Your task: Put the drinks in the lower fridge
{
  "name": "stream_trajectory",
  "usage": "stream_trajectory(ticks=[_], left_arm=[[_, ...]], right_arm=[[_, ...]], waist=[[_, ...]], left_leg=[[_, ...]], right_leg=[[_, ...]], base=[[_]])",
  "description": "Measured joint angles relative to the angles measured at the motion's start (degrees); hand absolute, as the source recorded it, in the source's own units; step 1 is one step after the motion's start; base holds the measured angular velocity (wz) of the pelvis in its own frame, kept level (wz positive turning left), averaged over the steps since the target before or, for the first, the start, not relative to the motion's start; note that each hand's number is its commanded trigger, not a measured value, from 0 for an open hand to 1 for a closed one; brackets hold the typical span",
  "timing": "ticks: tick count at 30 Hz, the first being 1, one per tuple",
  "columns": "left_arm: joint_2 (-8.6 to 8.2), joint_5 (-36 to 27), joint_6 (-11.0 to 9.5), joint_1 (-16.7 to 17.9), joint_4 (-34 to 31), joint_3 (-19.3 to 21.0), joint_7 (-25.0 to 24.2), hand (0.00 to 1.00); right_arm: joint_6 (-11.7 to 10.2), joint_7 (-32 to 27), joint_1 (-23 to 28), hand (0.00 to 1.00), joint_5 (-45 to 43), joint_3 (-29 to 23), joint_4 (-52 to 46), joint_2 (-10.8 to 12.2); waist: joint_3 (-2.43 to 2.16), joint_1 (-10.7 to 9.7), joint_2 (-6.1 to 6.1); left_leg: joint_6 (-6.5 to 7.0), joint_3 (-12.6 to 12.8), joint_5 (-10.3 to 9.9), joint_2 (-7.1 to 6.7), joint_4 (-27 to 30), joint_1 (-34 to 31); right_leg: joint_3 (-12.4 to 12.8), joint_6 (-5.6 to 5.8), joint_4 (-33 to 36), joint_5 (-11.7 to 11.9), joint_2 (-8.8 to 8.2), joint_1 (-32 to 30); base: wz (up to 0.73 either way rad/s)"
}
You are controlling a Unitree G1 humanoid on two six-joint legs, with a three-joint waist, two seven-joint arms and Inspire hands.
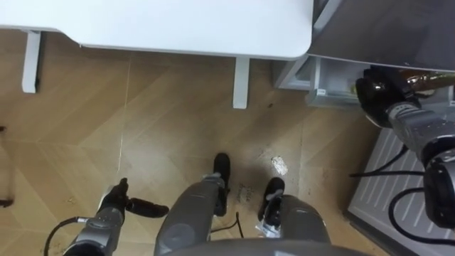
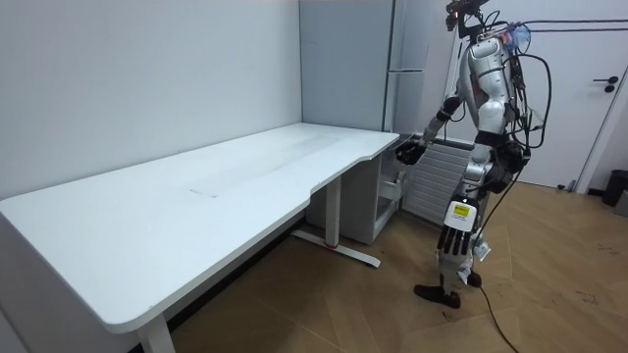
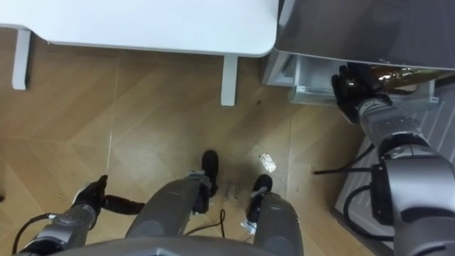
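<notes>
Fingers of my left hand (image 1: 117, 205) hang loosely straight and empty, low over the matte herringbone wood floor (image 1: 178, 128). One smooth white table (image 1: 178, 25) with a rounded corner shows two square legs (image 1: 242, 82); its far side is cut off. My right hand (image 1: 377, 92) curls round one glossy brown bottle (image 1: 421, 78) at the grey fridge (image 1: 384, 28), by its open lower compartment; the bottle's far end is hard to make out.
</notes>
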Motion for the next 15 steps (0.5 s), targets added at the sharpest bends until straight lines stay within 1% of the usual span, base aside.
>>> stream_trajectory(ticks=[2,4,8,12,15], left_arm=[[0.04,0.0,0.0,0.0,0.0,0.0,0.0,0.00],[0.26,0.0,0.0,0.0,0.0,0.0,0.0,0.00],[0.58,0.1,0.1,0.1,0.1,0.0,0.0,0.00],[0.68,0.1,0.0,0.0,0.0,-0.1,0.0,0.00],[0.96,0.0,0.0,0.0,0.0,-1.3,-0.1,0.00]], right_arm=[[0.0,0.2,-0.1,0.00,0.0,0.0,0.0,0.0],[0.1,-0.2,-0.2,0.00,0.0,0.0,0.2,0.0],[0.0,-0.2,-0.4,0.00,-0.1,0.1,0.5,-0.5],[0.0,-0.2,-0.5,0.00,-0.1,0.1,0.8,-0.6],[0.0,-0.2,-0.4,0.00,-0.1,0.1,0.8,-0.6]], waist=[[0.08,0.0,-0.14],[0.27,0.1,-0.50],[0.21,0.3,-1.06],[0.23,0.4,-1.11],[0.23,0.4,-1.10]], left_leg=[[0.07,0.0,0.1,0.01,0.0,-0.1],[0.13,0.0,0.1,0.02,0.0,-0.3],[0.18,-0.1,0.2,-0.01,0.3,-0.8],[0.20,-0.2,0.2,-0.02,0.7,-1.2],[0.15,-0.6,0.3,-0.07,0.7,-1.3]], right_leg=[[0.0,0.05,0.1,-0.1,-0.08,-0.1],[0.0,0.13,0.0,-0.2,-0.20,-0.4],[-0.1,0.13,0.0,-0.1,-0.15,-0.7],[-0.5,0.12,0.1,-0.1,-0.07,-0.7],[-0.8,0.07,0.1,-0.1,0.00,-0.7]], base=[[0.00],[0.00],[0.03],[0.04],[0.05]])
